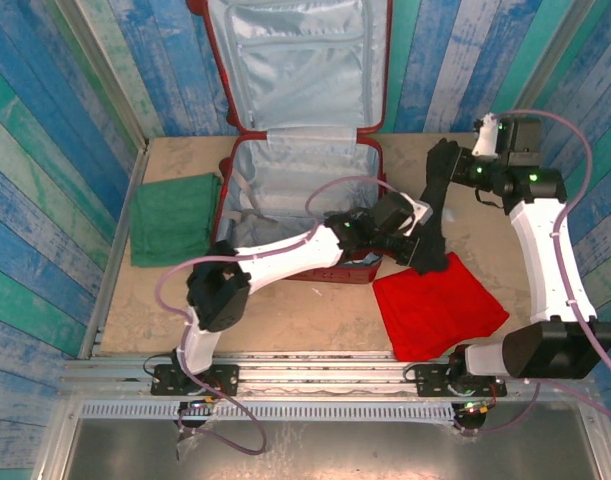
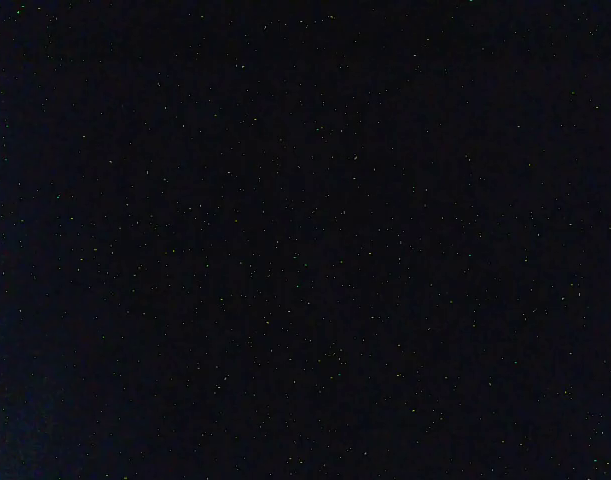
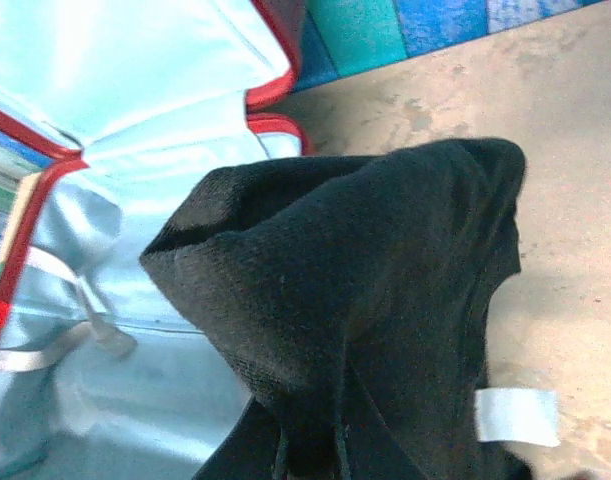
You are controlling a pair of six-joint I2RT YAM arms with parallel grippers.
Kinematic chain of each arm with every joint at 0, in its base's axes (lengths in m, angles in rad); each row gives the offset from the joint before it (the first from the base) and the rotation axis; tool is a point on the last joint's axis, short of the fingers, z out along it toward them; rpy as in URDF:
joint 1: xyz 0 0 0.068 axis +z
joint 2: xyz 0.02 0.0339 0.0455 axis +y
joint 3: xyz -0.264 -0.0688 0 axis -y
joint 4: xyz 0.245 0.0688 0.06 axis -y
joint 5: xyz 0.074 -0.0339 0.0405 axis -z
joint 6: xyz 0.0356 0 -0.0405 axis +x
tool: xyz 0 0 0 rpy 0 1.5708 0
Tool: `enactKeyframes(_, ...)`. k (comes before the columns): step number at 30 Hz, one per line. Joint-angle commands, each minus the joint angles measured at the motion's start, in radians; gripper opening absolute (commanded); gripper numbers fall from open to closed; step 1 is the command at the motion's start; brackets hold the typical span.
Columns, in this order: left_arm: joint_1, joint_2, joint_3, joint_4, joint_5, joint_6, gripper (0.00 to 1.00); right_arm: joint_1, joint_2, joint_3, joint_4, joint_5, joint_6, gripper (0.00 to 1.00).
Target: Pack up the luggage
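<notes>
i am judging that the step in hand is getting the black cloth (image 1: 430,215) into the luggage (image 1: 295,175). my right gripper (image 1: 457,163) is pinching the cloth's top edge, jaws pressed together on it, and the cloth is hanging down beneath it. my left gripper (image 1: 413,240) is sitting against the lower part of that cloth, below and left of the right one. i cannot tell whether it is clamping or spread. the luggage is lying open on the desk (image 1: 285,320) just left of both grippers, its lid leaning back. next, i am thinking, both arms are needing to carry the cloth leftward over the red rim and lower it flat, without snagging the red cloth (image 1: 435,305) lying just nearer my bases than the left gripper.
</notes>
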Motion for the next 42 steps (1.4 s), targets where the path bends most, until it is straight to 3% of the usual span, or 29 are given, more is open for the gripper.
enactKeyframes(1,-0.006,-0.167,-0.044,-0.06,0.013,0.047,0.0,0.002,-0.021,0.037,0.107,-0.032,0.037,0.01)
enactKeyframes(7,-0.002,-0.259,-0.068,-0.183,-0.056,0.114,0.0,0.058,-0.006,0.046,0.144,-0.035,0.08,0.01)
enactKeyframes(19,0.114,-0.454,-0.268,-0.177,-0.08,0.119,0.0,0.256,0.169,0.147,0.226,0.067,0.118,0.0)
enactKeyframes(30,0.289,-0.499,-0.482,-0.066,-0.041,0.08,0.04,0.391,0.466,0.274,0.357,0.095,0.162,0.01)
enactKeyframes(42,0.413,-0.49,-0.688,0.015,-0.068,0.062,0.07,0.46,0.812,0.491,0.376,0.034,0.164,0.0)
